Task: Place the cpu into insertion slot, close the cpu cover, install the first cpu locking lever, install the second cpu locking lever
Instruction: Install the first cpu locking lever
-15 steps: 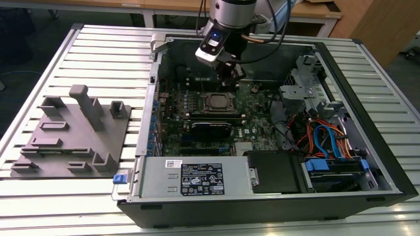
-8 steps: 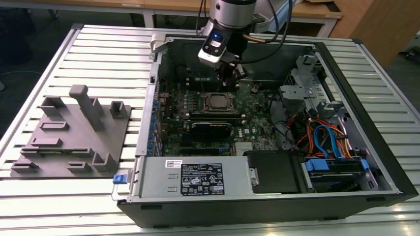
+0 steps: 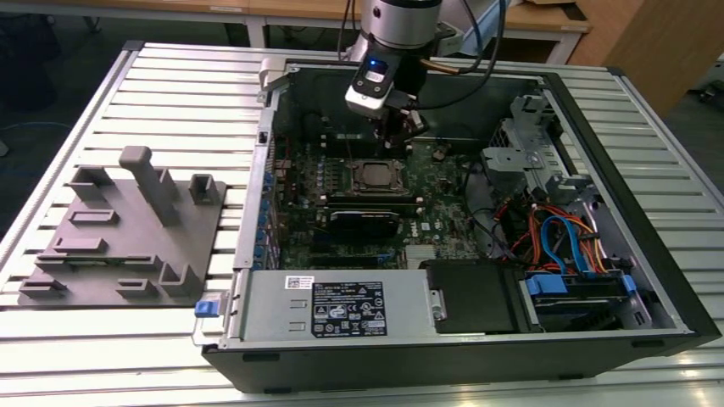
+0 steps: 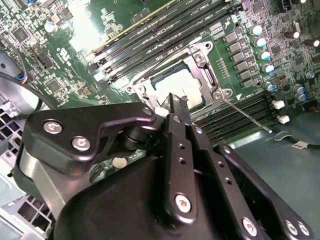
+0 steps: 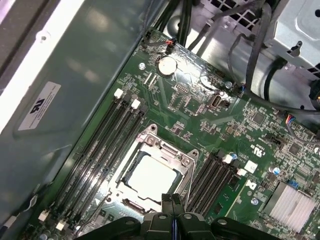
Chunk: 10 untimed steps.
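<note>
Tool (image 5: 172,200), jaws together, points down near the cpu cover (image 5: 162,146).

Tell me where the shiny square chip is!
In the first wrist view, the chip sits inside its metal frame on the green board, between the long black slots, near the gripper.

An open computer case (image 3: 339,360) lies on a slatted table (image 3: 169,85). At upper centre, the gripper (image 3: 396,136) hangs just above the insertion slot (image 3: 375,175).
</note>
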### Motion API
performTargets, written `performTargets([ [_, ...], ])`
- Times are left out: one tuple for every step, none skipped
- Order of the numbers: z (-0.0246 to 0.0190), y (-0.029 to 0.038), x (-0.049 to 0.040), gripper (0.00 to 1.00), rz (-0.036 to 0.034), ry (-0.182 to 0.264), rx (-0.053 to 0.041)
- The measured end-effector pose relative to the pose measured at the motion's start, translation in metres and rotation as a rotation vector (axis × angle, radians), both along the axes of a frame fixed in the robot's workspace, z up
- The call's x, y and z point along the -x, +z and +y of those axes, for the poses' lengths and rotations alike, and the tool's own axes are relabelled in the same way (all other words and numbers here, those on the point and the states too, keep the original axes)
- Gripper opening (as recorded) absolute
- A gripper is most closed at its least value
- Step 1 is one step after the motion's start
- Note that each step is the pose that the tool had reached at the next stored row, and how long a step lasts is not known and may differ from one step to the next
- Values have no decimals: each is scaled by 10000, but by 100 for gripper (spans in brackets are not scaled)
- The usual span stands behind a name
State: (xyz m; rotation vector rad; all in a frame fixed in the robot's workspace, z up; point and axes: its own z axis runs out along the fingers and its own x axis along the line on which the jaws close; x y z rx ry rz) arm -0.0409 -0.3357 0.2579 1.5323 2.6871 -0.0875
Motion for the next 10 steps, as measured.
performTargets([
  [0,0,0,10,-1,2,0],
  [0,0,0,10,-1,4,0],
  [0,0,0,10,0,6,0],
  [0,0,0,10,-1,7,0],
  [0,0,0,10,-1,8,0],
  [0,0,0,10,-1,10,0],
  [0,0,0,10,0,12,0],
  [0,0,0,10,0,13,0],
  [0,0,0,10,0,14,-1],
  [0,0,0,10,-1,16,-1],
])
